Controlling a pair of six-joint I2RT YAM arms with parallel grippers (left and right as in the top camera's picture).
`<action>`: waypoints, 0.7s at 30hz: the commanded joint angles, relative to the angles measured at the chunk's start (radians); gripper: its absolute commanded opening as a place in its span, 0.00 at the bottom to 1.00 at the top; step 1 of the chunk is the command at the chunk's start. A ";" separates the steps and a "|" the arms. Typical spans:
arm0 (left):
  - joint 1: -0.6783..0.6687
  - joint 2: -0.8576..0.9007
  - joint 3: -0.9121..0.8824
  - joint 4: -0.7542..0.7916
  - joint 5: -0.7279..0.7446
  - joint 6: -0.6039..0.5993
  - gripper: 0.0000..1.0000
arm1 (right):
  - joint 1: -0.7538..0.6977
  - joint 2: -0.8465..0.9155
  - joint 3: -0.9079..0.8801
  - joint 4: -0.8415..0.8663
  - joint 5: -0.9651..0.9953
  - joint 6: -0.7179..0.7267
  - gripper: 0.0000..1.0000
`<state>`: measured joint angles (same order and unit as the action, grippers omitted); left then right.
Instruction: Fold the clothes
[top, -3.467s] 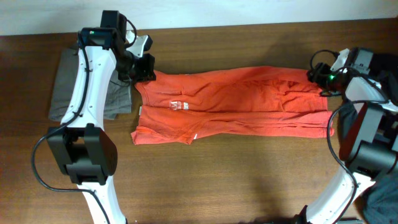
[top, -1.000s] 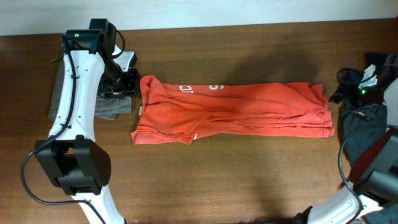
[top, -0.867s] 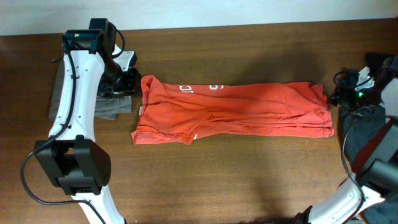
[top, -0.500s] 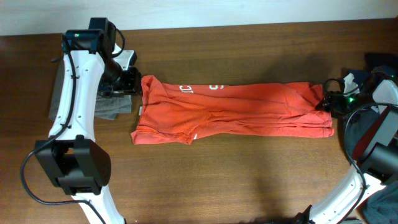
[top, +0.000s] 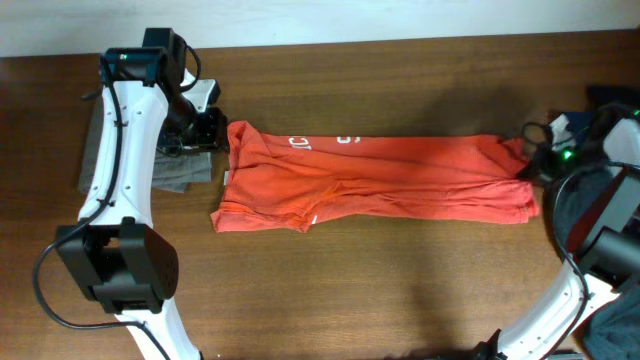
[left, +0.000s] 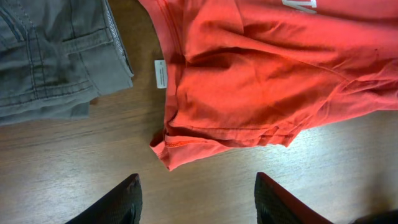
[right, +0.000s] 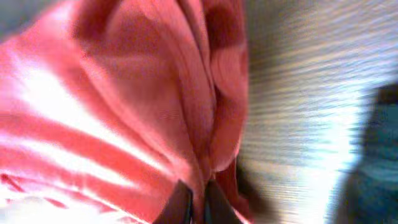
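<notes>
My left gripper (left: 198, 194) hangs partly open above the wooden table (left: 74, 162) with nothing between its fingers. Just ahead of it lies the collar end of the orange-red T-shirt (left: 267, 68), with a folded corner of the shirt opposite the gap between my fingers. A small white label (left: 160, 73) sticks out at the shirt's edge. Ahead and to the outer side of this gripper a grey-brown garment (left: 50, 56) lies folded, its edge almost touching the shirt. From overhead the shirt (top: 380, 180) stretches as a long band across the table between my two grippers, its white lettering (top: 320, 142) partly tucked into a fold and not readable. My left arm covers part of the grey-brown garment there. My right gripper (right: 194, 202) is pinched shut on the bunched hem at the shirt's far end (right: 124, 112). That wrist view is blurred, and only the fingertips show at its lower edge. Beside this gripper a dark blue-grey shape (right: 379, 186) sits at the edge of view, too blurred to identify. Overhead, the right gripper (top: 540, 160) is largely hidden among cables and dark fabric (top: 570, 205) under my right arm.
</notes>
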<state>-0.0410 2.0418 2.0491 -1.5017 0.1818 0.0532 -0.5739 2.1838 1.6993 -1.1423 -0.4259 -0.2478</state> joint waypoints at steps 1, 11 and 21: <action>-0.002 -0.026 -0.005 0.002 -0.003 0.005 0.58 | 0.006 -0.150 0.110 -0.056 0.061 0.064 0.04; -0.002 -0.026 -0.005 0.015 -0.003 0.005 0.58 | 0.383 -0.242 0.085 -0.122 0.372 0.154 0.04; -0.002 -0.026 -0.005 0.021 -0.003 0.005 0.58 | 0.771 -0.220 0.077 -0.089 0.310 0.232 0.04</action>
<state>-0.0410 2.0418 2.0491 -1.4799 0.1818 0.0532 0.1070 1.9438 1.7859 -1.2491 -0.1276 -0.0772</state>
